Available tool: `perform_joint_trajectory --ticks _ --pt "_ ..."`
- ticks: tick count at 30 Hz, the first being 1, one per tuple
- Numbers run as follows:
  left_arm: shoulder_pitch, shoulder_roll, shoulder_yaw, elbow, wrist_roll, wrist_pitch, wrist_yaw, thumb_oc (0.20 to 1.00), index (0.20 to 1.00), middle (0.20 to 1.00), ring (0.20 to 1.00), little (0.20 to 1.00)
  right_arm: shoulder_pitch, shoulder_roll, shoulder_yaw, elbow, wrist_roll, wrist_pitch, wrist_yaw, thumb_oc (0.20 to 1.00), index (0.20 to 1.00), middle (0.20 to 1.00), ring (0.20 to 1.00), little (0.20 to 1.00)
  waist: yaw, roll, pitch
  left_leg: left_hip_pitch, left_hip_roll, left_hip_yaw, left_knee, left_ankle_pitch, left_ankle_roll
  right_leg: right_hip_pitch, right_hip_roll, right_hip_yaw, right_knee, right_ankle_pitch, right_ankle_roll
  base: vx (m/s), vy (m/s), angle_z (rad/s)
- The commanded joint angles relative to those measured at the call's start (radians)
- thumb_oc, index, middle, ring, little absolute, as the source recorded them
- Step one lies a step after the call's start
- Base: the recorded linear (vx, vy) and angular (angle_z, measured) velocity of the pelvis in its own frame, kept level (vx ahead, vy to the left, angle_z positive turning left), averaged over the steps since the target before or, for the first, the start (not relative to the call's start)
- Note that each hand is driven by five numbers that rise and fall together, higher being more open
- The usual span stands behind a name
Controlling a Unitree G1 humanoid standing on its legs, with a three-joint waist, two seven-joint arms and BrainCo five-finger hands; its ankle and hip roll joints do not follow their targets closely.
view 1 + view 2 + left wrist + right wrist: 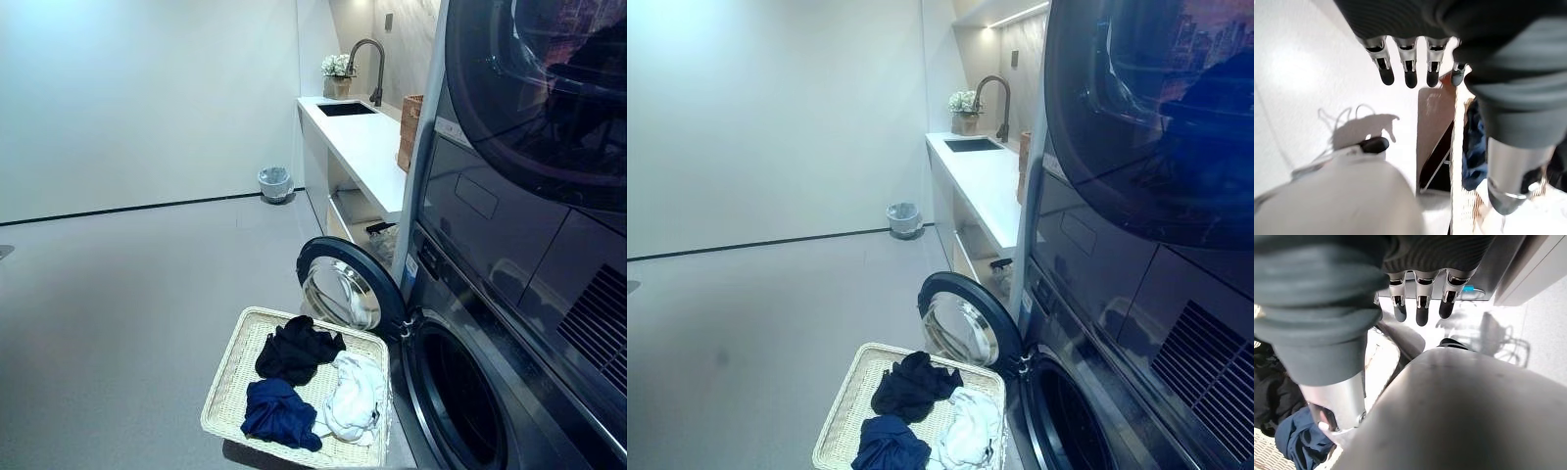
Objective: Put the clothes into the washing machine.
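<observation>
A pale woven laundry basket (227,372) stands on a raised support in front of the washing machine (460,401). It holds a black garment (297,350), a dark blue garment (279,412) and a white garment (355,395). The machine's round door (343,289) is swung open toward the basket, and the drum opening is dark. My left hand (1409,68) hangs beside the basket with its fingers straight and nothing in them. Blue cloth (1474,147) shows past its thumb. My right hand (1421,303) hangs near the machine's front, fingers straight and empty, with the blue garment (1298,440) below it.
A second dark machine (529,88) is stacked above the washer. Behind stands a white counter (367,147) with a sink (345,109), a tap, flowers (337,69) and a brown wicker box (409,132). A small bin (275,183) sits by the far wall. Open grey floor lies to the left.
</observation>
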Motion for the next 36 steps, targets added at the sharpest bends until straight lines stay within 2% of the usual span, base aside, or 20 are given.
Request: perform_joint_trajectory --ticks 1,4,6,7,12,14,22,27,31,36 --pt "-0.104 -0.015 0.015 0.024 0.059 -0.076 0.137 1.0 1.0 1.0 1.0 1.0 -0.101 0.014 0.04 0.036 0.032 -0.004 0.001 1.0 1.0 1.0 1.0 1.0 -0.002 -0.024 0.1 0.042 -0.121 0.048 0.02 -0.118 0.077 0.032 0.005 0.038 0.024 -0.07 0.065 0.02 0.01 -0.03" --pt "-0.124 -0.002 -0.007 0.004 0.123 -0.104 0.26 1.0 1.0 1.0 1.0 1.0 -0.107 0.003 0.05 0.025 0.045 -0.007 0.0 1.0 1.0 1.0 1.0 1.0 -0.008 -0.024 0.122 0.024 -0.12 0.051 0.031 -0.118 0.078 0.009 0.004 0.052 0.032 -0.067 0.065 0.0 0.009 -0.03" --pt "-0.133 0.002 -0.015 -0.003 0.145 -0.108 0.292 1.0 1.0 1.0 1.0 1.0 -0.111 -0.001 0.056 0.018 0.054 -0.008 -0.002 1.0 1.0 1.0 1.0 1.0 -0.01 -0.023 0.132 0.01 -0.121 0.052 0.04 -0.118 0.079 -0.005 0.003 0.059 0.037 -0.065 0.064 -0.02 0.015 -0.01" --pt "-0.158 0.011 -0.037 -0.012 0.152 -0.105 0.341 1.0 1.0 1.0 1.0 1.0 -0.123 -0.011 0.068 0.005 0.067 -0.008 -0.005 1.0 1.0 1.0 1.0 1.0 -0.016 -0.021 0.149 -0.019 -0.12 0.056 0.057 -0.118 0.081 -0.035 0.002 0.072 0.046 -0.061 0.063 -0.05 0.034 -0.03" --pt "-0.183 0.017 -0.053 -0.019 0.143 -0.1 0.365 1.0 1.0 1.0 1.0 1.0 -0.138 -0.021 0.075 -0.003 0.077 -0.013 -0.006 1.0 1.0 1.0 1.0 1.0 -0.021 -0.02 0.171 -0.046 -0.121 0.059 0.071 -0.118 0.082 -0.062 0.001 0.083 0.052 -0.056 0.062 -0.07 0.028 -0.16" --pt "-0.287 0.026 -0.067 -0.029 0.074 -0.077 0.417 1.0 1.0 1.0 1.0 1.0 -0.206 -0.046 0.096 -0.031 0.102 -0.025 -0.013 1.0 1.0 1.0 1.0 1.0 -0.04 -0.019 0.261 -0.152 -0.125 0.081 0.139 -0.121 0.082 -0.16 -0.001 0.123 0.064 -0.029 0.06 -0.27 0.093 -0.12" --pt "-0.442 0.021 -0.071 -0.014 0.03 -0.078 0.495 1.0 1.0 1.0 1.0 1.0 -0.303 -0.054 0.118 -0.061 0.153 -0.029 -0.03 1.0 1.0 1.0 1.0 1.0 -0.075 -0.043 0.374 -0.283 -0.131 0.112 0.244 -0.143 0.079 -0.273 -0.003 0.173 0.057 0.02 0.062 -0.1 0.048 -0.19" --pt "-0.569 0.052 -0.069 0.004 0.008 -0.066 0.522 1.0 1.0 1.0 1.0 1.0 -0.386 -0.046 0.151 -0.085 0.204 -0.037 -0.032 1.0 1.0 1.0 1.0 1.0 -0.098 -0.079 0.453 -0.404 -0.126 0.127 0.348 -0.163 0.075 -0.397 -0.004 0.194 0.104 0.042 0.072 -0.1 0.013 -0.06" --pt "-0.638 0.081 -0.061 0.026 -0.005 -0.04 0.51 1.0 1.0 1.0 1.0 1.0 -0.432 -0.036 0.163 -0.097 0.22 -0.035 -0.029 1.0 1.0 1.0 1.0 1.0 -0.11 -0.096 0.485 -0.448 -0.125 0.135 0.374 -0.169 0.073 -0.453 -0.002 0.201 0.125 0.05 0.079 -0.05 0.028 -0.12" --pt "-0.717 0.104 -0.067 0.064 -0.04 0.009 0.509 1.0 1.0 1.0 1.0 1.0 -0.482 -0.027 0.188 -0.118 0.252 -0.024 -0.046 1.0 1.0 1.0 1.0 1.0 -0.128 -0.105 0.487 -0.542 -0.131 0.137 0.413 -0.177 0.07 -0.561 -0.001 0.206 0.158 0.058 0.082 -0.01 0.057 -0.1"
